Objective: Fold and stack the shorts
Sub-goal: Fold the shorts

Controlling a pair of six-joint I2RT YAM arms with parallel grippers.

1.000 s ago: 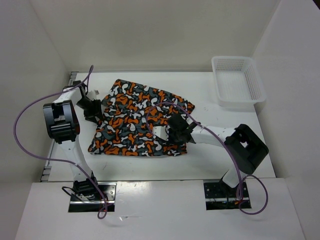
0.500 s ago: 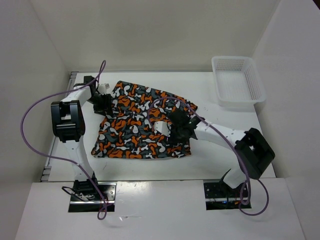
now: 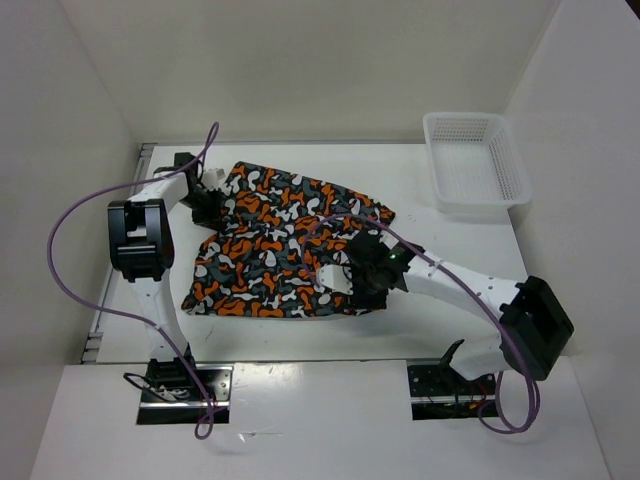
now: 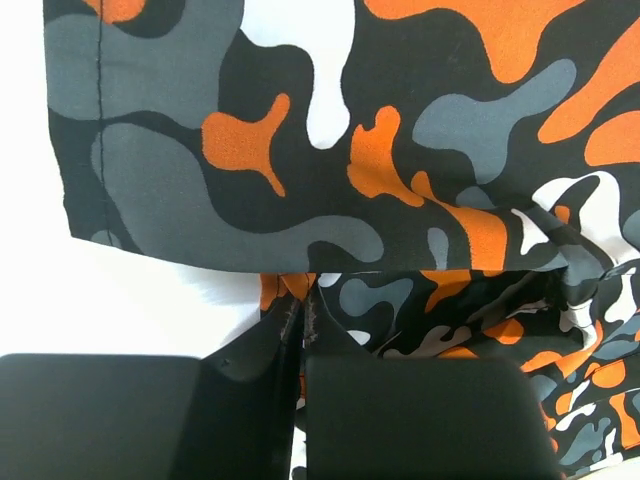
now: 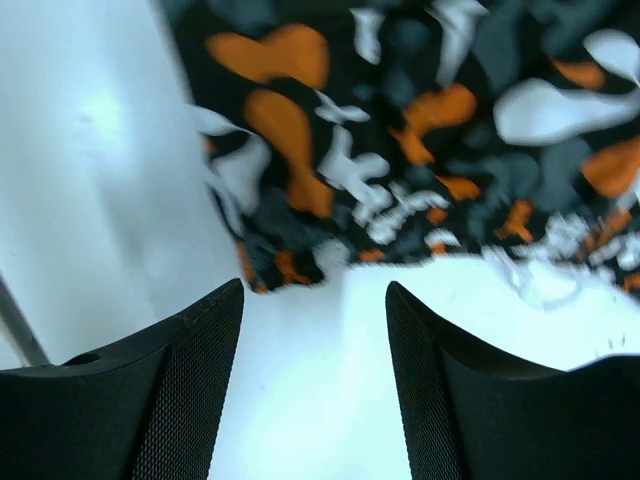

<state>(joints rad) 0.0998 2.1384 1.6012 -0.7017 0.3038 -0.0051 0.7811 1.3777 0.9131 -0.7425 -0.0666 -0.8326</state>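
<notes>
The camouflage-print shorts (image 3: 270, 245) lie spread on the table (image 3: 440, 330), crumpled along their left side. My left gripper (image 3: 207, 203) is at their far left edge. In the left wrist view it (image 4: 303, 312) is shut on a fold of the shorts (image 4: 350, 130). My right gripper (image 3: 364, 277) hovers over the shorts' near right corner. In the right wrist view it (image 5: 315, 330) is open and empty, with bare table between its fingers (image 5: 190, 380) and the shorts' hem (image 5: 400, 150) just beyond them.
A white mesh basket (image 3: 475, 160) stands at the back right corner. Purple cables loop from both arms, the right one over the shorts. White walls close in the left, far and right sides.
My left gripper has moved slightly back and inward and closed on the shorts' edge. My right gripper has shifted to the near right corner, its arm swinging right.
</notes>
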